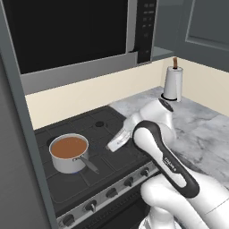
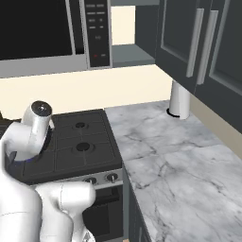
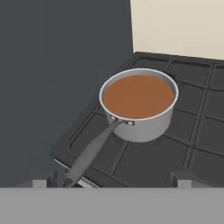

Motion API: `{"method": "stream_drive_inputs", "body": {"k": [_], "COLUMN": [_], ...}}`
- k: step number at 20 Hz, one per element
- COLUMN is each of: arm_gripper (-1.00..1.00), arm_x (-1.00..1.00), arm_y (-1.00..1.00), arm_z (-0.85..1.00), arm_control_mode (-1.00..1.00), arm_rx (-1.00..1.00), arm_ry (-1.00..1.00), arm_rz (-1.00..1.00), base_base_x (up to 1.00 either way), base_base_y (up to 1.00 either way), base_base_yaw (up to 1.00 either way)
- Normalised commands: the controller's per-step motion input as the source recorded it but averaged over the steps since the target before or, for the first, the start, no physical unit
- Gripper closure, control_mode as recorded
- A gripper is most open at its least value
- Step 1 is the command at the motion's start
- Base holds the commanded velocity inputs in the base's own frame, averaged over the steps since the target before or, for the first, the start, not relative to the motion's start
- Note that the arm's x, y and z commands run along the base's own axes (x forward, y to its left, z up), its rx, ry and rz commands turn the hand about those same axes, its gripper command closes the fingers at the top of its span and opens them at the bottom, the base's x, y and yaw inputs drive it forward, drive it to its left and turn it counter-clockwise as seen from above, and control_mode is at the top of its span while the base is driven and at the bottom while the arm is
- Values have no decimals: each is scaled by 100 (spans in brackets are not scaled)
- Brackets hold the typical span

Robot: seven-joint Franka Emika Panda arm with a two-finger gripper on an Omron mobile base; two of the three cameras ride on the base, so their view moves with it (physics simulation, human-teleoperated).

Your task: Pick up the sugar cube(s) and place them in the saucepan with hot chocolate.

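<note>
Stove: black gas cooktop (image 1: pixel 112 156) with grates and a row of front knobs, left of the grey marble counter (image 2: pixel 179 160).
Paper towels: tall white roll (image 1: pixel 172 83) upright at the counter's far end, by the cream wall.
Saucepan: small round shiny steel pot (image 1: pixel 69 153) on the stove's near-left burner, brown liquid inside, grey handle pointing toward the front edge.
Gripper: two dark fingertips (image 3: pixel 111 180) spread wide apart, nothing between them, near the handle's end.
</note>
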Motion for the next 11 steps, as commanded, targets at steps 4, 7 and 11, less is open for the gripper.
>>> {"method": "stream_drive_inputs", "body": {"k": [4,7,11], "arm_gripper": [-100,-100,-100], "arm_x": [-62,-64,-37], "arm_y": [-49,-43,-38], "arm_z": [27,24,9], "arm_control_mode": [-100,-100,-100], "arm_rx": [17,16,10], "arm_ry": [0,0,0], "arm_rz": [-6,-7,-9], "base_base_x": [0,0,0], "base_base_y": [0,0,0], "base_base_yaw": [0,0,0]}}
